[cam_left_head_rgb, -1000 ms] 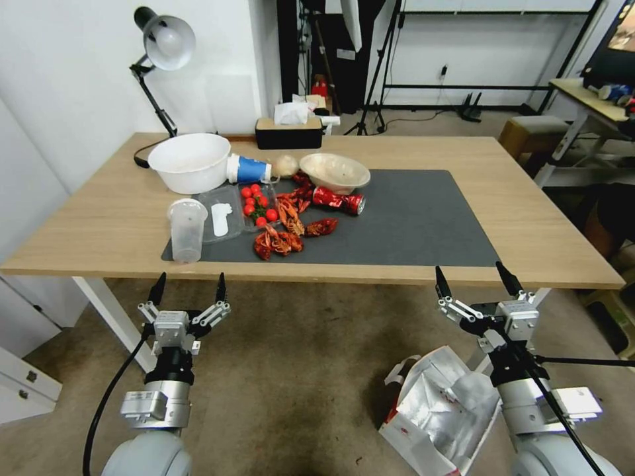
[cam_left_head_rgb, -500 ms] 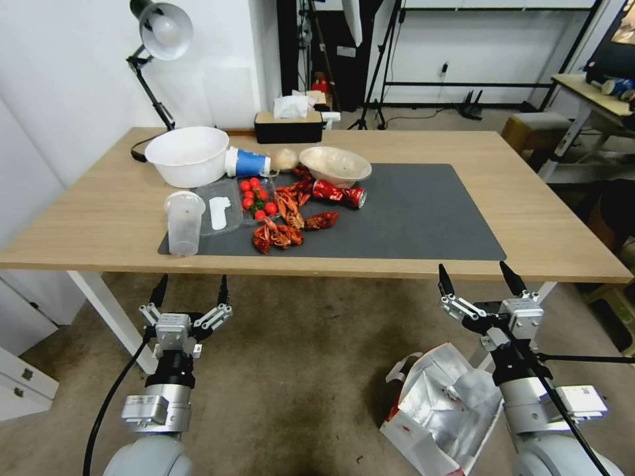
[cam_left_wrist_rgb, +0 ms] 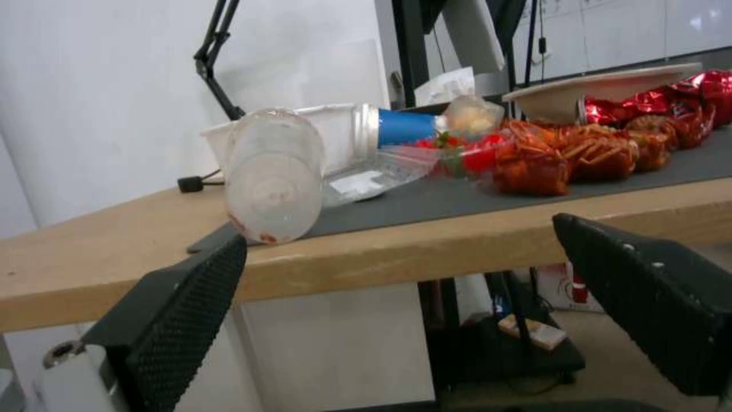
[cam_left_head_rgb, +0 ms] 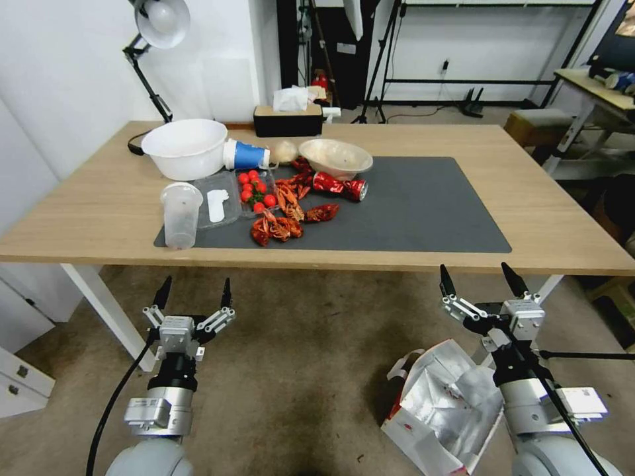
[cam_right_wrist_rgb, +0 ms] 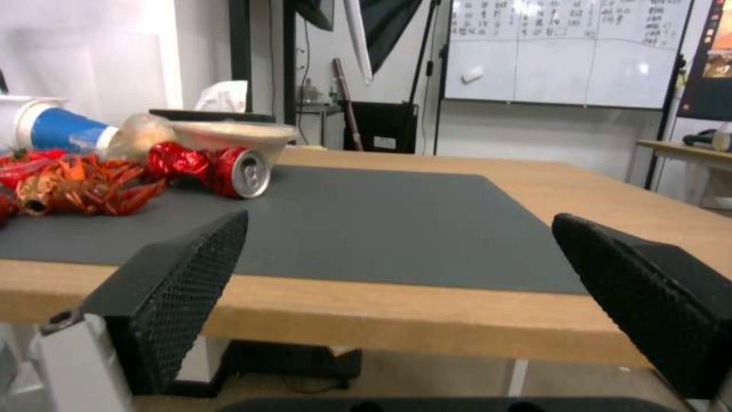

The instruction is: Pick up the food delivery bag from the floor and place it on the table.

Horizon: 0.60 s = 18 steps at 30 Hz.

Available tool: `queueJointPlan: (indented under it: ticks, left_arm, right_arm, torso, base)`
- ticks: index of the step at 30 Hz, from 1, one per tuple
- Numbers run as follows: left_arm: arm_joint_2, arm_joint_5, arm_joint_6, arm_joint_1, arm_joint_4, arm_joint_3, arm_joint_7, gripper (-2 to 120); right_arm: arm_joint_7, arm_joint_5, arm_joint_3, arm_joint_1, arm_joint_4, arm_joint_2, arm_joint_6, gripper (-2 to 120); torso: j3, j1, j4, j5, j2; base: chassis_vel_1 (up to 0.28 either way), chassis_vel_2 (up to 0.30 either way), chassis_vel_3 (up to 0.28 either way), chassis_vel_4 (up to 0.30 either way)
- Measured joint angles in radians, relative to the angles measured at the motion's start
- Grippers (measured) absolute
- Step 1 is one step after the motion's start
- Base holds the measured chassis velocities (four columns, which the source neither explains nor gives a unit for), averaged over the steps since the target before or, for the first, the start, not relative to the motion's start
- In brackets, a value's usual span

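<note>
The food delivery bag point(cam_left_head_rgb: 442, 410), white with red trim and an open silver foil mouth, lies on the floor point(cam_left_head_rgb: 297, 370) at the lower right, partly hidden behind my right arm. My right gripper point(cam_left_head_rgb: 479, 277) hangs open above the bag, just in front of the table point(cam_left_head_rgb: 86, 218) edge. Open too, my left gripper point(cam_left_head_rgb: 194, 291) is held over bare floor on the left, below the table's front edge. The light-wood table carries a dark grey mat point(cam_left_head_rgb: 423, 211). In both wrist views the black fingers point(cam_left_wrist_rgb: 175, 320) point(cam_right_wrist_rgb: 175, 297) stand wide apart, facing the table edge point(cam_right_wrist_rgb: 427, 309).
On the table's left half lie a white bowl point(cam_left_head_rgb: 185, 147), clear cup point(cam_left_head_rgb: 178, 215), blue cup point(cam_left_head_rgb: 246, 155), tomatoes point(cam_left_head_rgb: 256, 190), crayfish point(cam_left_head_rgb: 281, 215), a crushed red can point(cam_left_head_rgb: 338, 186) and a tissue box point(cam_left_head_rgb: 288, 120). A white table leg point(cam_left_head_rgb: 99, 304) stands at left. Another desk point(cam_left_head_rgb: 595, 86) is far right.
The head view has shifted: the table sits higher and farther in the picture and more floor shows. Both grippers stay open; the bag lies where it was.
</note>
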Motion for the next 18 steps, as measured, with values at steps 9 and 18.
queueJointPlan:
  ticks: [9,18]
  left_arm:
    - [-0.005,0.015,-0.008,0.011,-0.004,0.006,0.001,100]
    - [-0.010,0.017,-0.010,0.016,-0.013,0.007,0.007,99]
  right_arm:
    - [0.000,0.000,0.004,0.000,0.000,0.001,0.004,100]
    - [0.002,0.005,0.008,-0.003,0.001,0.003,0.003,100]
  torso:
    - [-0.027,-0.019,0.0000,-0.0001,-0.046]
    - [-0.050,-0.035,0.0000,0.0000,-0.086]
  base:
    - [0.000,0.000,0.000,0.000]
    - [0.000,0.000,0.000,0.000]
